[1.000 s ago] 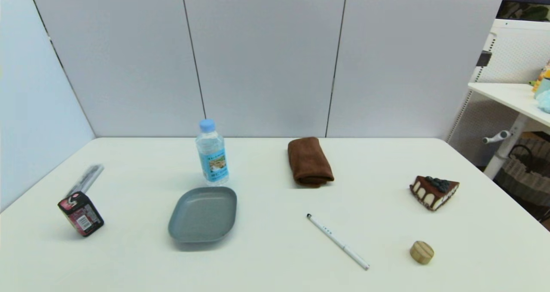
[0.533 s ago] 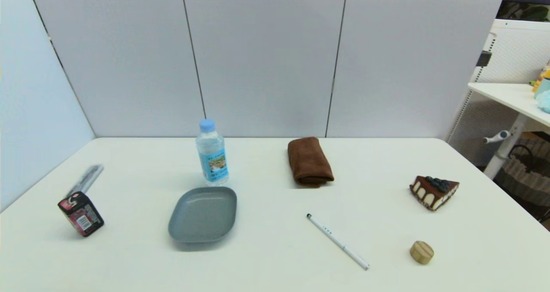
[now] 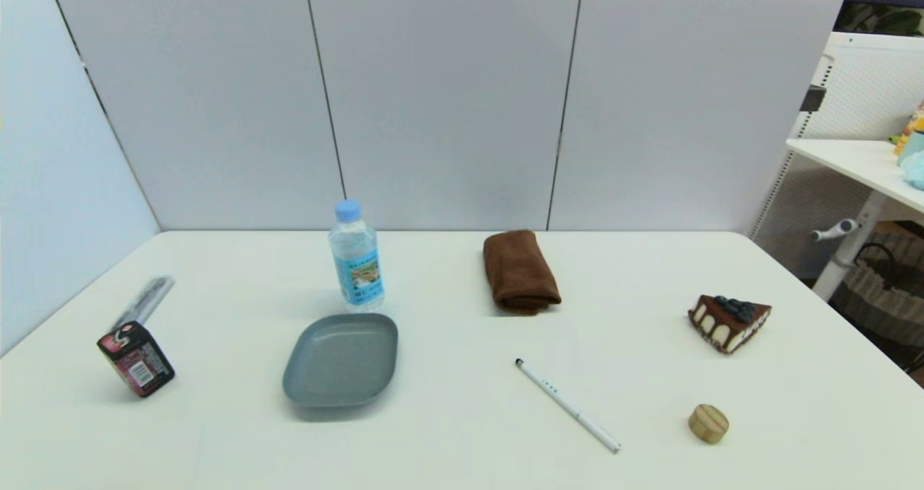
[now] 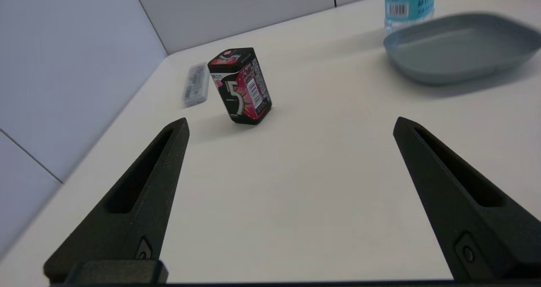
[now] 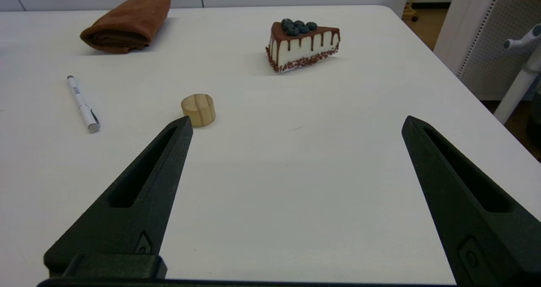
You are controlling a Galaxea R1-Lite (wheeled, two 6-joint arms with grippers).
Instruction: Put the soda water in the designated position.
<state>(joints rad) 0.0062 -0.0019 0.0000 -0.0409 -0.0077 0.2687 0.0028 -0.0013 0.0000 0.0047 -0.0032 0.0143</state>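
Soda water (image 3: 355, 258) upright behind grey plate (image 3: 341, 360), far beyond spread left gripper (image 4: 290, 124).

A white table (image 3: 462, 418) with rounded far corners carries everything. Near its far edge, left of centre, a soda water bottle (image 3: 356, 257) stands upright, with a grey shallow plate (image 3: 341, 360) just in front of it. At the left side a dark red-labelled box (image 3: 136, 358) stands tilted, and a small clear flat case (image 3: 144, 300) lies behind it. A rolled brown towel (image 3: 520, 271) lies near the far edge at centre. In front of that towel a white pen (image 3: 567, 405) lies at a slant. To the right sits a slice of chocolate-drip cake with blueberries (image 3: 729, 320), with a short wooden cylinder (image 3: 708, 423) nearer the front.
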